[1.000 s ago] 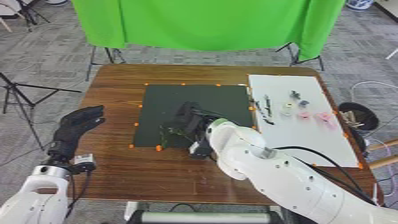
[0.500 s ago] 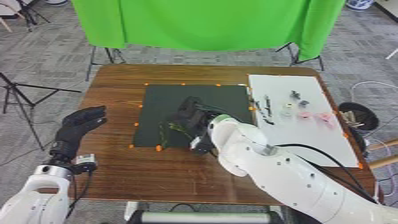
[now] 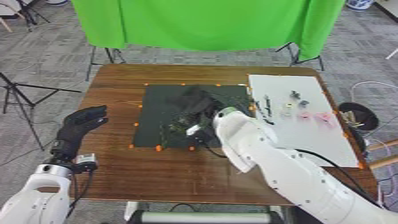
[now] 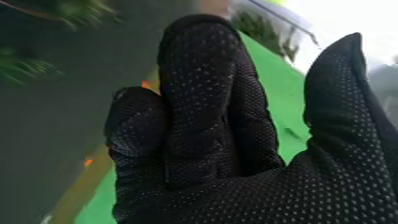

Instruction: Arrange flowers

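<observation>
Green sprigs [image 3: 176,129] lie toward seven o'clock on the dark mat [image 3: 151,100], near the right hand [image 3: 195,101], its fingers curled and thumb drawn in. Pink blooms [image 3: 322,117] rest on the white board [image 3: 306,145] at three o'clock; at nine, the left hand [image 3: 82,121] is loosely curled.
</observation>
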`<action>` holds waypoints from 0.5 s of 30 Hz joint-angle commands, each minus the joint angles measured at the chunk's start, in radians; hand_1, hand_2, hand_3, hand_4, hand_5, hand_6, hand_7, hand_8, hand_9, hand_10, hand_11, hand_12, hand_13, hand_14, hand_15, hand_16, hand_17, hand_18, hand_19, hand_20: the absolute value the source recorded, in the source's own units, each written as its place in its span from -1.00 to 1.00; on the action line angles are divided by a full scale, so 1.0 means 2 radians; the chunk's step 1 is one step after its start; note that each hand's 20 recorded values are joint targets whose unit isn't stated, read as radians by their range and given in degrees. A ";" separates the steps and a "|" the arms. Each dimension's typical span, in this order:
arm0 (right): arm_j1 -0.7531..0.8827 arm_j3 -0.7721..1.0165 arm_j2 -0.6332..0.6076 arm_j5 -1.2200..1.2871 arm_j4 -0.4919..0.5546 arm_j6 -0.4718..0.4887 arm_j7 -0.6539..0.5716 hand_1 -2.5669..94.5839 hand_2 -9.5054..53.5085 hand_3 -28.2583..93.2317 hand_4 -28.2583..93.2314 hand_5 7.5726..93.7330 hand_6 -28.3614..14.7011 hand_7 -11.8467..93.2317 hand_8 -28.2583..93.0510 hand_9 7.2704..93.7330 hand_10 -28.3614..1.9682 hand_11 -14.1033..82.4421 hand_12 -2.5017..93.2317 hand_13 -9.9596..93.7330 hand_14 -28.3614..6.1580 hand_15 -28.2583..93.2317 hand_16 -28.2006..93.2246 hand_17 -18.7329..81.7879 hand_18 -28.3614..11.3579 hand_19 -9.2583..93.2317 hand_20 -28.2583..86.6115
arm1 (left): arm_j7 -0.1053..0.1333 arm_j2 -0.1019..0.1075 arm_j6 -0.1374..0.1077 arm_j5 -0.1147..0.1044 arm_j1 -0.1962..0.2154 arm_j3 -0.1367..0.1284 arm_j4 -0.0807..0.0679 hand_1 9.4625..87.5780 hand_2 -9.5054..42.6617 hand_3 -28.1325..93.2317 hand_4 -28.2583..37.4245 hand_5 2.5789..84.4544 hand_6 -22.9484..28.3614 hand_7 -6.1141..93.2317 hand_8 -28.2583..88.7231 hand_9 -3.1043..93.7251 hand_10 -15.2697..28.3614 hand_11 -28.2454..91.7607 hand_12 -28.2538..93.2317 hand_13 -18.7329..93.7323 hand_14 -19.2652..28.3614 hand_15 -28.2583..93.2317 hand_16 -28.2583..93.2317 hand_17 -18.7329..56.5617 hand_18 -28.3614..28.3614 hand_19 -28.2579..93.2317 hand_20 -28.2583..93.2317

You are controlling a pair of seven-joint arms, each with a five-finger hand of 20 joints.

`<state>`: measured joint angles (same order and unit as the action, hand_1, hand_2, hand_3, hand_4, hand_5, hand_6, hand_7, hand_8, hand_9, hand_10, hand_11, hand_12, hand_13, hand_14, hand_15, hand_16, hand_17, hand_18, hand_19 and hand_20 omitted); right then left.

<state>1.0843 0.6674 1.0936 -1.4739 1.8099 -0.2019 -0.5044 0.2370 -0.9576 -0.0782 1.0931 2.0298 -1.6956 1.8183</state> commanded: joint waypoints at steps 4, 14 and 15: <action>-0.030 0.055 -0.074 -0.217 -0.016 0.048 -0.061 -0.31 -0.87 0.53 -0.75 0.29 0.20 -0.49 -0.67 0.35 -0.15 -0.53 -0.69 0.97 0.30 0.18 -0.12 0.64 -0.14 1.00 -0.11 | -0.002 -0.009 0.003 0.001 0.006 -0.005 0.000 -0.23 -1.00 0.51 -0.57 0.09 -0.07 -0.45 -0.66 -0.07 0.23 -0.16 -0.29 0.00 0.48 -0.09 -0.52 -0.25 0.48 -0.23 -0.14; -0.029 0.066 -0.103 -0.263 -0.068 0.159 -0.109 -0.38 -1.00 0.41 -0.77 0.23 0.23 -0.60 -0.66 0.23 -0.30 -0.55 -0.68 0.93 0.25 0.21 -0.12 0.61 -0.16 0.99 -0.07 | -0.001 -0.014 0.002 0.001 0.009 -0.005 0.001 -0.22 -1.00 0.51 -0.57 0.09 -0.07 -0.45 -0.66 -0.07 0.23 -0.16 -0.29 0.00 0.48 -0.09 -0.52 -0.25 0.48 -0.23 -0.14; -0.027 0.065 -0.104 -0.267 -0.073 0.161 -0.112 -0.39 -1.00 0.40 -0.77 0.21 0.21 -0.60 -0.66 0.21 -0.30 -0.55 -0.69 0.93 0.24 0.22 -0.12 0.61 -0.14 0.99 -0.07 | -0.001 -0.014 0.003 0.000 0.009 -0.006 0.001 -0.23 -1.00 0.51 -0.57 0.09 -0.07 -0.45 -0.66 -0.07 0.23 -0.16 -0.29 0.00 0.48 -0.09 -0.52 -0.25 0.48 -0.23 -0.14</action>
<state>1.0123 0.7858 0.9241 -1.9793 1.7022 0.0669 -0.6925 0.2378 -0.9711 -0.0761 1.0937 2.0354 -1.7027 1.8184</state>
